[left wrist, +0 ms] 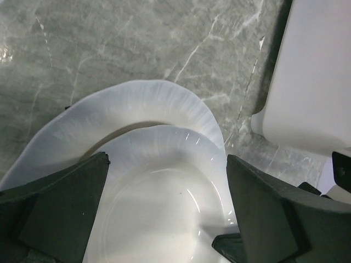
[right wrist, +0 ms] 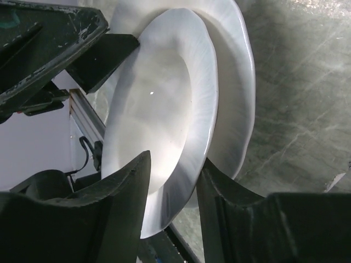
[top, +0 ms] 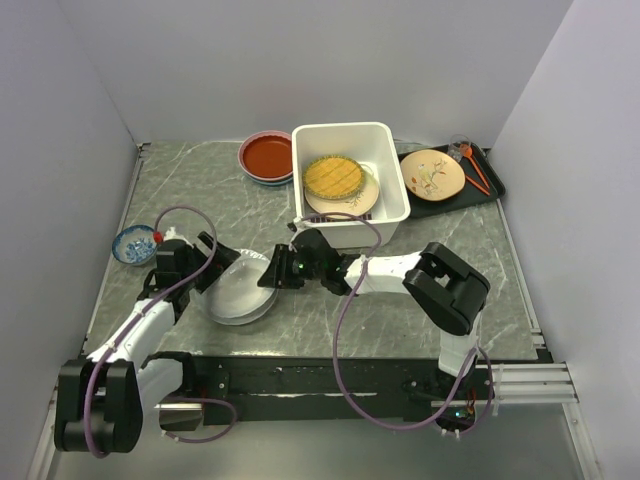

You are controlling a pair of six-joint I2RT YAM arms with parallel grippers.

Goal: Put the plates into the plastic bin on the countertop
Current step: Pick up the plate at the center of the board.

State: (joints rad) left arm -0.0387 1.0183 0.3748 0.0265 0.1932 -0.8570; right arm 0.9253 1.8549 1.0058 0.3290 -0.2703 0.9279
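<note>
Upper white plate: lower-left of centre in top view, tilted up off its twin, rim betw. the R jaws.
Lower white plate: flat on the counter, directly under the upper one, well apart from the bin.
R end effector: closing on the rim of the upper white plate, one finger on its face, the other under the rim.
L end effector: jaws spread wide on either side of the white pair, gripping nothing.
Plastic bin: upper centre of top view, just beyond the R arm.
In bin: yellow lattice plate lying on a pale plate; 2 visible, can't tell if more sit beneath.
Out of bin, upper left of centre: red plate just beside the bin's left wall; another rim shows under it, so prob. at least 1 more there.
Out of bin, upper right: cream branch plate on the black tray, just beside the bin's right wall.
Not for the bin: small blue bowl, far left.
Progress: 2 plates in; both white ones, the red stack and the cream one to go, so less than half done by my count.
Step in hand: looks like the pick-up of the upper white plate; lift, carry up-frame, drop into the bin on top of the yellow one.
Watch: grip will be on the rim only, plate could swing or slip; lower plate may shift as the top one comes away.
</note>
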